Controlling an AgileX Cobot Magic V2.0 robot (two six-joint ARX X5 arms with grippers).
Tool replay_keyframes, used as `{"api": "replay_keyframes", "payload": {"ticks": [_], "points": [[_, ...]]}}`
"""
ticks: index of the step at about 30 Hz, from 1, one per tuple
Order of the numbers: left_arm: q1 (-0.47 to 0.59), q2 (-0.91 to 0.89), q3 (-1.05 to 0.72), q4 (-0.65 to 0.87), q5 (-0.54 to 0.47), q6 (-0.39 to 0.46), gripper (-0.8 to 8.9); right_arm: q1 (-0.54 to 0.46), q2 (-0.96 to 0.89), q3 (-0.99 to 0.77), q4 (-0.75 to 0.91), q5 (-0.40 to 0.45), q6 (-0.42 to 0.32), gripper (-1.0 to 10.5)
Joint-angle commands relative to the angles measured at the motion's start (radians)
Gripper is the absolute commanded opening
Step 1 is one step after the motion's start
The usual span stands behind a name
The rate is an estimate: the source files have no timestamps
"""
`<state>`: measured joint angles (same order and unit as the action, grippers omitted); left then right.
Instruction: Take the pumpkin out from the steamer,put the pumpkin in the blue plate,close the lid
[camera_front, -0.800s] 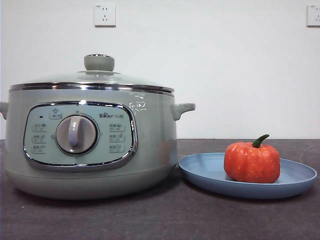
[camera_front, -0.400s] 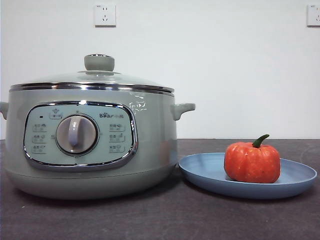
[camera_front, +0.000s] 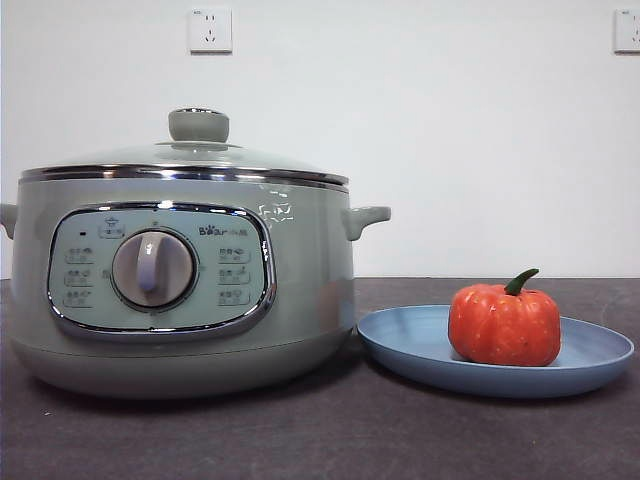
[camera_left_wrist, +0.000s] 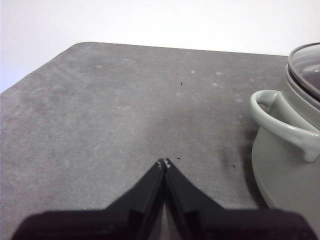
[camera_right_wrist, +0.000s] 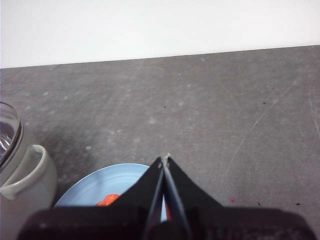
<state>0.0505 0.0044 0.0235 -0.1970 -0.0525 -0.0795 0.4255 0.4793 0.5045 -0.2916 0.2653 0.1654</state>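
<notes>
While both grippers' jaws press together, one pumpkin (camera_front: 504, 325) sits on one blue plate (camera_front: 420, 345).

Pumpkin (camera_front: 504, 325) upright on blue plate (camera_front: 410, 345); lid (camera_front: 185, 160) closed on steamer (camera_front: 300, 290).

A: The steamer (camera_front: 180, 290) is pale sage green, its control panel framed in chrome around a grey dial (camera_front: 152, 268).

B: And the lid (camera_front: 185, 160)?

A: Clear glass, chrome rim, knob in the same pale green.

B: Beside it, the plate (camera_front: 590, 350) is a matte light blue; the pumpkin (camera_front: 504, 325) is orange-red with shallow ribs and a dark green stem.

A: The table (camera_front: 320, 440) is dark grey, flecked pale. The wall (camera_front: 450, 130) is white, with white sockets. Both grippers (camera_left_wrist: 165, 163) (camera_right_wrist: 164, 159) are black.
</notes>
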Motion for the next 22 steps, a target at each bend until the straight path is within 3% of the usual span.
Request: {"api": "replay_keyframes", "payload": {"ticks": [1, 11, 14, 16, 20, 22], "points": [[0.003, -0.003, -0.014, -0.001, 0.003, -0.006, -0.03, 0.000, -0.002, -0.005, 0.005, 0.003, 0.009, -0.1], [0.003, -0.003, -0.014, -0.001, 0.003, -0.006, -0.03, 0.000, -0.002, -0.005, 0.004, 0.003, 0.008, -0.1], [0.003, -0.003, -0.014, -0.001, 0.003, -0.006, -0.03, -0.012, -0.029, -0.005, -0.031, 0.025, -0.058, -0.1], [0.003, -0.003, -0.014, -0.001, 0.003, -0.006, -0.03, -0.054, -0.087, -0.010, -0.083, 0.025, -0.092, -0.1], [0.003, -0.003, -0.014, -0.001, 0.003, -0.006, -0.03, -0.190, -0.229, -0.085, -0.080, -0.093, -0.122, -0.1], [0.003, -0.003, -0.014, -0.002, 0.004, -0.006, -0.03, -0.261, -0.302, -0.143, -0.072, -0.110, -0.122, -0.1]]}}
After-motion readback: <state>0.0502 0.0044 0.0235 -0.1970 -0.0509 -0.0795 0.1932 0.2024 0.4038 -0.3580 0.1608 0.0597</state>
